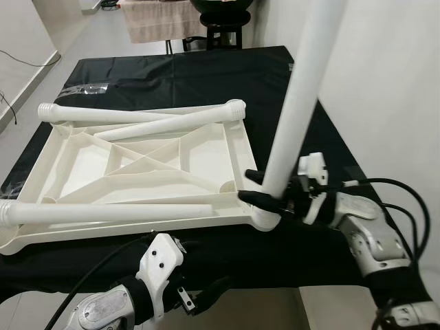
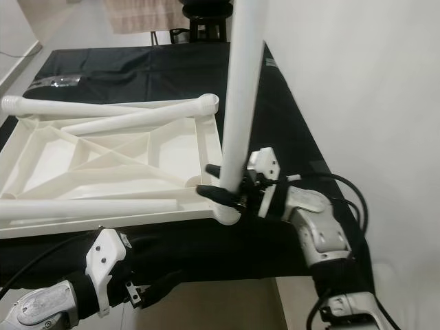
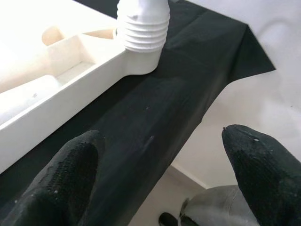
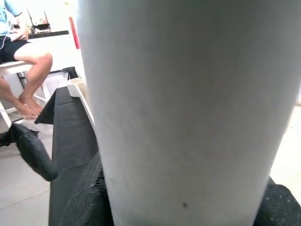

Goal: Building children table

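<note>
Assembly is looking barely begun: right end effector (image 1: 269, 194) is clamping an upright leg (image 1: 297, 103) into the upturned table frame (image 1: 137, 161) at the tabletop's near right corner, three legs lying loose, left end effector (image 3: 160, 183) released.

The table top (image 1: 206, 148) and the upright leg (image 1: 299, 103) look like smooth white plastic with a faint sheen; a leg end (image 3: 143, 23) is ribbed with threads. The black cloth (image 1: 206, 75) under them is matt and slightly creased. The fingers (image 3: 70, 174) are black with a fine, grainy texture.
</note>
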Controlling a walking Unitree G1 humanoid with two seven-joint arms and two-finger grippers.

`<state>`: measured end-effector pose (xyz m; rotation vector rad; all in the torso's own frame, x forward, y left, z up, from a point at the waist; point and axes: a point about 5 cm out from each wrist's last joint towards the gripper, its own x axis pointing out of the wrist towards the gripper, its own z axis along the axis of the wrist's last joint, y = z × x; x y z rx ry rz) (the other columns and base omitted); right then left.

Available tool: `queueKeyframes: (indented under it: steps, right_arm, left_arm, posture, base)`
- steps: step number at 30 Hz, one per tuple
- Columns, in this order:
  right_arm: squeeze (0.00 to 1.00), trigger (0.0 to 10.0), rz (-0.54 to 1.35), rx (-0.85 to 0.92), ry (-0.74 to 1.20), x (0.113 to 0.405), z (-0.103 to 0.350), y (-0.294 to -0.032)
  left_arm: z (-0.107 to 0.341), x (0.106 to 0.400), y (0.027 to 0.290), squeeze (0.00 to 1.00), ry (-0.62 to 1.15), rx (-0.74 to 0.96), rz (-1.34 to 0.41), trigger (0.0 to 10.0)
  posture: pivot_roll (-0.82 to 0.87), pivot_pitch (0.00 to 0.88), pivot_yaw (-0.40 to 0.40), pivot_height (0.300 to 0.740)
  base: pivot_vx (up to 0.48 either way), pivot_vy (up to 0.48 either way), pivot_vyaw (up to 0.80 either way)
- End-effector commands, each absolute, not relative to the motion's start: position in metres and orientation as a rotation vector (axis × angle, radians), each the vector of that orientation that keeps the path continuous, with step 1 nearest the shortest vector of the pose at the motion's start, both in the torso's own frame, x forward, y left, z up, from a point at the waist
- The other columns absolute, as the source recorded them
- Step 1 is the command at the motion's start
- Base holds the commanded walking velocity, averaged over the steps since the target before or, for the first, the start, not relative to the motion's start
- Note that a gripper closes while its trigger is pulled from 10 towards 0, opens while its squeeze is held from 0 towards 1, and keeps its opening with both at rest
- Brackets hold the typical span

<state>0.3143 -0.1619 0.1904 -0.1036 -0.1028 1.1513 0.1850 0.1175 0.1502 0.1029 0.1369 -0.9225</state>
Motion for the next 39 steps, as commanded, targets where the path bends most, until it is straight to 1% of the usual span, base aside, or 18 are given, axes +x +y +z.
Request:
queueKeyframes:
  steps: [1,5,9,14,30,39]
  right_arm:
    - [0.00,10.0,1.160,-0.089,-0.009,0.312,0.173,-0.161]
    - [0.00,10.0,1.205,-0.089,0.013,0.308,0.171,-0.160]
    - [0.00,10.0,1.209,-0.096,0.020,0.307,0.169,-0.160]
    - [0.00,10.0,1.202,-0.080,0.046,0.314,0.166,-0.166]
    - [0.00,10.0,1.195,-0.036,0.060,0.328,0.173,-0.176]
    - [0.00,10.0,1.291,-0.014,0.089,0.323,0.175,-0.178]
  left_arm:
    - [0.151,0.181,0.118,0.00,0.144,0.118,-0.930,10.0]
    - [0.151,0.179,0.118,0.00,0.146,0.114,-0.931,10.0]
    - [0.152,0.179,0.119,0.00,0.146,0.113,-0.931,10.0]
    - [0.153,0.174,0.121,0.00,0.157,0.107,-0.933,10.0]
    - [0.156,0.167,0.123,0.00,0.171,0.105,-0.931,10.0]
    - [0.158,0.165,0.122,0.00,0.174,0.099,-0.933,10.0]
  posture:
    - [-0.03,0.203,0.006,0.740]
    - [-0.03,0.219,0.005,0.740]
    - [-0.03,0.221,0.005,0.740]
    - [-0.02,0.243,0.010,0.740]
    - [0.00,0.270,0.010,0.740]
    - [-0.01,0.282,0.009,0.740]
  base:
    - [0.000,0.000,0.00]
    - [0.000,0.000,0.00]
    - [0.000,0.000,0.00]
    - [0.000,0.000,0.00]
    - [0.000,0.000,0.00]
    - [0.000,0.000,0.00]
